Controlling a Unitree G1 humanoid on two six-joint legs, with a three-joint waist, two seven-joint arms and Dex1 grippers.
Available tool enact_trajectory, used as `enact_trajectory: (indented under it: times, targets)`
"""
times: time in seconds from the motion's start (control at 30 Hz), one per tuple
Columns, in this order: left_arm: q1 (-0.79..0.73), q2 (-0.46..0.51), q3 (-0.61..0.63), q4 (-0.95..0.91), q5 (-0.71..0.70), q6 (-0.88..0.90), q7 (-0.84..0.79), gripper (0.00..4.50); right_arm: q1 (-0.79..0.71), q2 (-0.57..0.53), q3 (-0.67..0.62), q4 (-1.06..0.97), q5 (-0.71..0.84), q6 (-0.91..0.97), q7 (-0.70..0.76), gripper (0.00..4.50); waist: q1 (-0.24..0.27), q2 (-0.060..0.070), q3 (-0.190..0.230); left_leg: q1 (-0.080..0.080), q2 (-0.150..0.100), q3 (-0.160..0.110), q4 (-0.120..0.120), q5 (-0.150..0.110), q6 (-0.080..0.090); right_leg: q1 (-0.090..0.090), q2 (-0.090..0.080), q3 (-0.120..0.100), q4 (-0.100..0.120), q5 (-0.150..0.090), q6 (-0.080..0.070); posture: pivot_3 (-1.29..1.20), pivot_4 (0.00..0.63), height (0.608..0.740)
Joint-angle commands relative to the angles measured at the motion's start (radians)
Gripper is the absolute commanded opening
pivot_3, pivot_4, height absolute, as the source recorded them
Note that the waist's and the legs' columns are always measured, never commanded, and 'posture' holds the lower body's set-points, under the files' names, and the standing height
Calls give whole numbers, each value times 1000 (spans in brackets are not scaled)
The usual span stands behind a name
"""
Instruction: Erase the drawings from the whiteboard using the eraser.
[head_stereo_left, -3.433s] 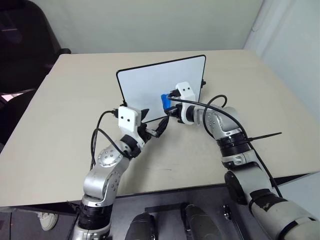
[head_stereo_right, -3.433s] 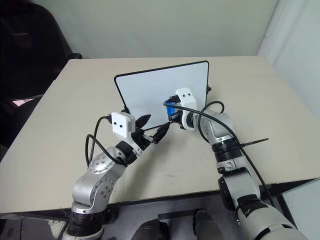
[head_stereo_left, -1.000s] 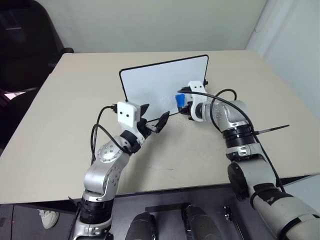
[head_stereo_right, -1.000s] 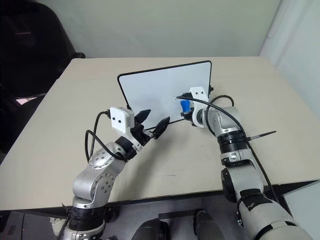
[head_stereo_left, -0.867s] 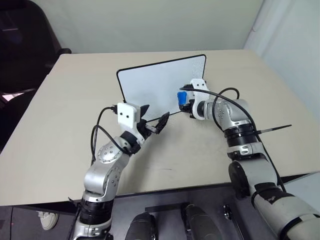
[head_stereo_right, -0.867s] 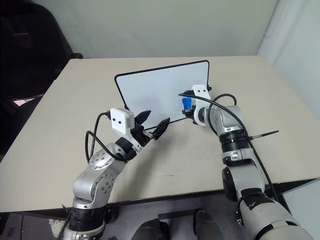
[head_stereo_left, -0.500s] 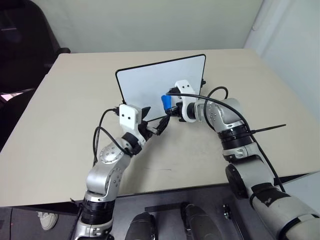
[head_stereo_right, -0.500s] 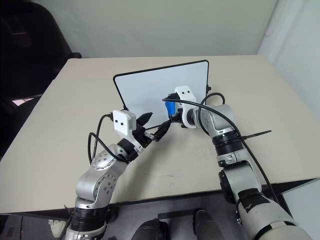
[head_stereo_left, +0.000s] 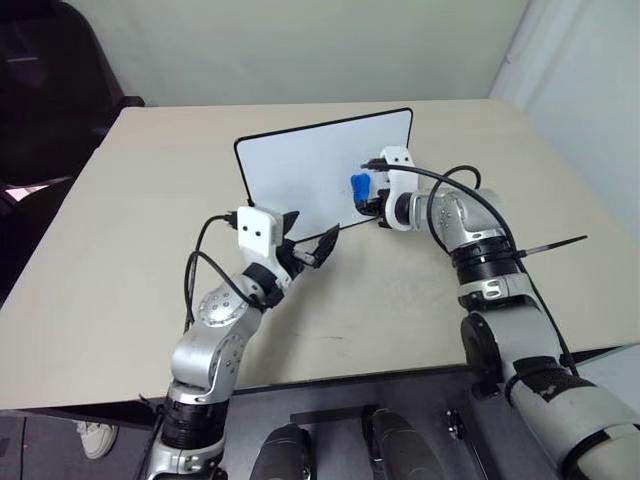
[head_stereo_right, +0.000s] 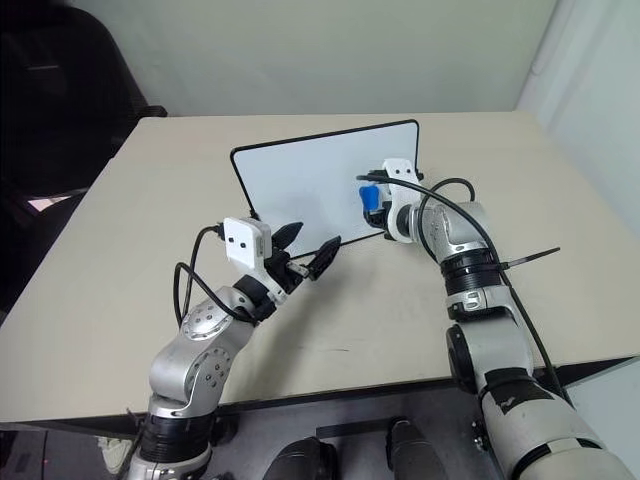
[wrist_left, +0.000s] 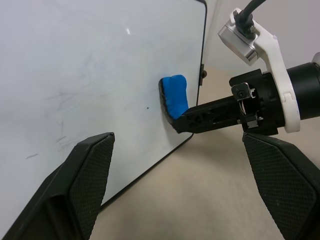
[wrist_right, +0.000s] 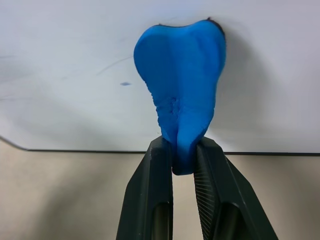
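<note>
The whiteboard (head_stereo_left: 320, 170) is propped upright on the beige table (head_stereo_left: 120, 250). The blue eraser (wrist_right: 181, 90) is clamped between the right gripper (wrist_right: 184, 165) fingers and pressed against the board's lower right area. The left gripper (wrist_left: 185, 175) is held apart, near the board's lower edge. Faint smudges are seen on the board.

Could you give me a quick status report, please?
Right gripper shut on eraser, pressed to whiteboard. Left gripper open by the board's lower edge. Faint smudges left; nothing in the way.
</note>
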Motion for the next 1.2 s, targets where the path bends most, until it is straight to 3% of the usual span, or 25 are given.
enact_trajectory:
  times: [0.03, 0.57, 1.2]
  targets:
    - [-12, 4, 12, -26, -6, -13, -6, 4500, -36, -19, -29, 15, -19, -41, -37, 372, 1, 0, 0, 0, 0, 0, 0, 0, 0, 0, 0, 0, 0, 0, 0, 0, 150, 740]
    - [-20, -1, 9, -61, 2, 17, 34, 4500, 67, 107, 132, -250, 27, 84, 96, 372, -9, 0, 0, 0, 1, 0, -1, 1, -1, -1, 1, -1, 0, 0, 0, 0, 150, 740]
    - [-6, 3, 23, -45, 5, 1, 12, 4500, 25, -9, 6, -78, -20, -27, 12, 372, 0, 0, 0, 0, 0, 0, 0, 1, -1, 0, 0, -1, -2, 0, 0, 0, 150, 740]
